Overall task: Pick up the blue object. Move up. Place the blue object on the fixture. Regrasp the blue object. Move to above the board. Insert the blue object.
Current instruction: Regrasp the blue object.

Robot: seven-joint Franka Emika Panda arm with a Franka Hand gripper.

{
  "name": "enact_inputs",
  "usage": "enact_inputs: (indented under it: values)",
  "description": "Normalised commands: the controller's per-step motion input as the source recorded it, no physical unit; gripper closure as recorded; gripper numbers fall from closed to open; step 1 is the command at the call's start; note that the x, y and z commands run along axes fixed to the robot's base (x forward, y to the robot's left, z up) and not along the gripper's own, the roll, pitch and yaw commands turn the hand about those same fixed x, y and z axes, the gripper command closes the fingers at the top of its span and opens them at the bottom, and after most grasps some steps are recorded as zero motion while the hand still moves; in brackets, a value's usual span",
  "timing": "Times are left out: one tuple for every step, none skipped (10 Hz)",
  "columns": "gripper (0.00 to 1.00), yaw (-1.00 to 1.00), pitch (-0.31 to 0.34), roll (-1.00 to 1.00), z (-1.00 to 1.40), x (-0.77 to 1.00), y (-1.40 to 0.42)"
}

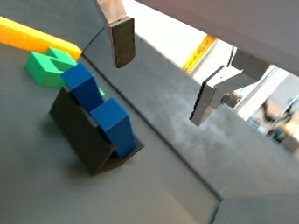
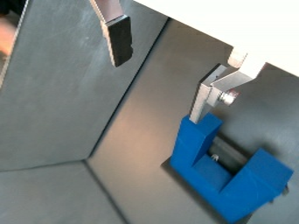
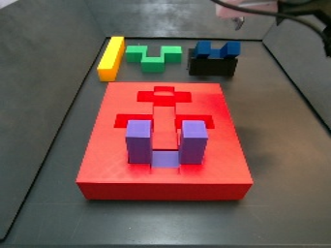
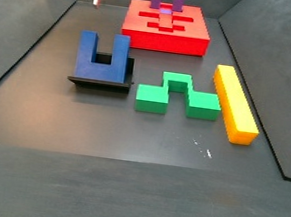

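Silver-fingered pincer (image 1: 163, 74) wide and empty, raised above the blue object (image 4: 103, 56) on the fixture (image 3: 212, 66).

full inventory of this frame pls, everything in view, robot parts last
dark blue U-shaped block: 1, blue, resting on the black fixture, prongs pointing up the raised back
black boxy fixture: 1, black, on the floor beside the green block
green stepped block: 1, green, on the floor between fixture and yellow bar
long yellow bar: 1, yellow, on the floor beside the green block
large flat red board: 1, red, on the floor, recessed cutouts on top
purple U-shaped block: 1, purple, standing in the board
gripper: 1, silver fingers with dark pads, open, empty, above the blue block
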Motion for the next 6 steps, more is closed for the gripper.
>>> enact_inputs:
  values:
    - [0.00, 0.15, -0.131, 0.35, -0.28, -0.18, 0.00]
    - [0.00, 0.17, -0.177, 0.27, -0.26, -0.20, 0.05]
    - [0.00, 0.17, -0.143, 0.21, -0.15, -0.16, 0.09]
    - [0.00, 0.18, -0.103, 0.15, -0.04, -0.01, 0.01]
    - [0.00, 0.13, -0.080, 0.14, -0.13, 0.00, 0.00]
    - [0.00, -0.06, 0.000, 0.00, -0.26, -0.12, 0.00]
